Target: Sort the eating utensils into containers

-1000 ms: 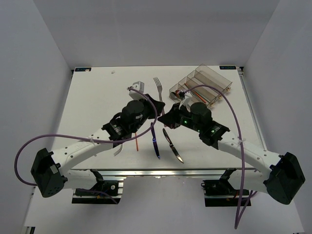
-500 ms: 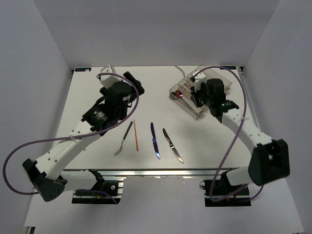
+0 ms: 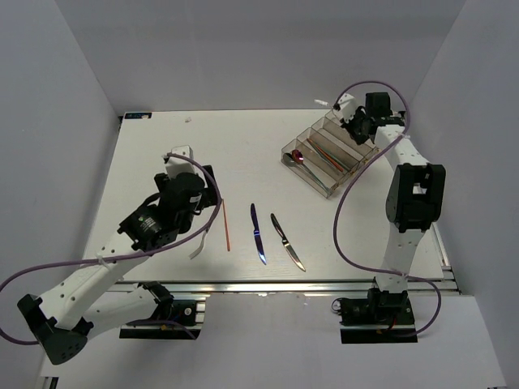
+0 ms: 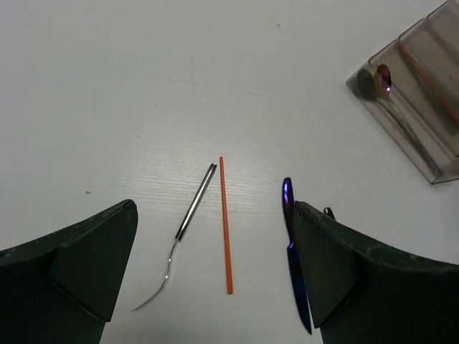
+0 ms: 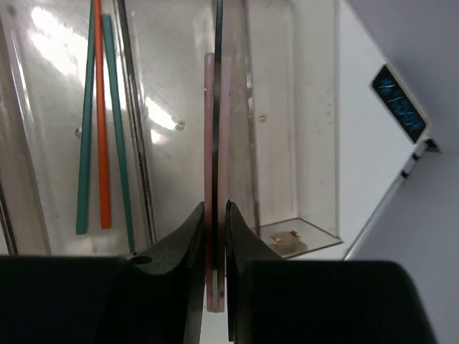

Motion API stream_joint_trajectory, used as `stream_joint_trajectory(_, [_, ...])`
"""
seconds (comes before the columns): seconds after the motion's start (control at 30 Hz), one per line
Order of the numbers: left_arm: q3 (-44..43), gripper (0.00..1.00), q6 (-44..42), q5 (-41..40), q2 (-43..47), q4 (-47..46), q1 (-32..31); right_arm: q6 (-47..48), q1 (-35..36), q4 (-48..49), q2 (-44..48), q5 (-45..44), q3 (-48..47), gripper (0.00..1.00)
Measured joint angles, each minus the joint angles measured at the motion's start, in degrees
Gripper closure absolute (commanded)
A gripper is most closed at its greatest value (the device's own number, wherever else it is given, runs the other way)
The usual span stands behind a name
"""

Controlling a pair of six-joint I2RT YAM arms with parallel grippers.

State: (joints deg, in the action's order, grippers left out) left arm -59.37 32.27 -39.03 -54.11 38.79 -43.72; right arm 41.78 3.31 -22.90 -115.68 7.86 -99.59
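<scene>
Your right hand [image 5: 214, 218] pinches a slim pinkish piece [image 5: 214, 129] over the tray [image 5: 287, 143], at 2 o'clock on the bench [image 4: 143, 86].
At its 9 o'clock, one compartment holds green chopsticks [image 5: 84, 143] and an orange chopstick [image 5: 100, 129]. The corner's blue tag [image 5: 398, 104] is unreadable. Your left hand [image 4: 213, 236] gapes wide over the fork [image 4: 188, 215], loose orange stick [image 4: 225, 222] and blue knife [image 4: 290, 244] at 6 o'clock.

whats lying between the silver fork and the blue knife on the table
A single thin orange chopstick, lying apart from both the slim silver fork and the blue metal knife. The left wrist view shows it plainly.
</scene>
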Motion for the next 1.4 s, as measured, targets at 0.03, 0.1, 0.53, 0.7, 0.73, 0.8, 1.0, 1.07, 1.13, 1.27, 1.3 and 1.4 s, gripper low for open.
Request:
stream_joint_trajectory(0.03, [0.7,0.02,-0.7,0.4,-0.2,-0.1,0.0,0.7,-0.1,0.0,-1.2,0.0,-0.1,1.00])
stream_joint_trajectory(0.1, [1.5,0.02,-1.9,1.1,-0.4,-0.5,0.0,1.5,-0.1,-0.9,-3.3,0.2,0.0,1.00])
stream_joint_trajectory(0.53, [4.3,0.02,-4.6,4.2,-1.3,-2.8,0.0,1.7,-1.8,-2.1,-5.8,1.7,0.1,0.73])
stream_joint_trajectory(0.7, [4.4,0.02,-4.9,4.6,-1.3,-3.1,0.0,0.9,-2.0,-1.9,-5.8,1.5,0.1,0.54])
stream_joint_trajectory(0.73, [4.4,0.02,-4.9,4.7,-1.3,-3.2,0.0,0.8,-2.0,-1.8,-5.8,1.5,0.1,0.52])
stream_joint_trajectory(0.8, [4.4,0.02,-4.9,4.8,-1.3,-3.2,0.0,0.6,-2.0,-1.5,-5.8,1.4,0.1,0.51])
stream_joint_trajectory(1.0, [4.0,0.02,-4.1,4.0,-2.2,-3.0,0.0,-3.6,-2.0,-1.7,-5.0,1.8,-1.5,0.26])
stream_joint_trajectory(1.07, [2.9,0.02,-2.8,3.0,-4.4,-2.0,0.2,-8.8,-1.9,-2.4,-3.6,3.0,-3.4,0.11])
stream_joint_trajectory(1.13, [1.2,0.02,-1.9,3.0,-8.3,-1.7,1.3,-13.9,-1.7,-2.6,-0.2,5.7,-4.5,0.11])
stream_joint_trajectory(1.27, [0.7,0.02,-2.3,11.0,-18.0,-3.4,10.6,-26.5,1.1,1.2,15.6,7.1,1.6,0.11])
stream_joint_trajectory(1.3, [0.7,0.02,-2.8,13.2,-20.5,-3.5,13.1,-29.4,3.0,2.0,20.5,6.9,3.8,0.11])
stream_joint_trajectory(1.4, [-0.2,0.17,-4.4,18.2,-27.7,-2.5,16.8,-35.8,9.5,2.9,30.5,7.5,6.9,0.11])
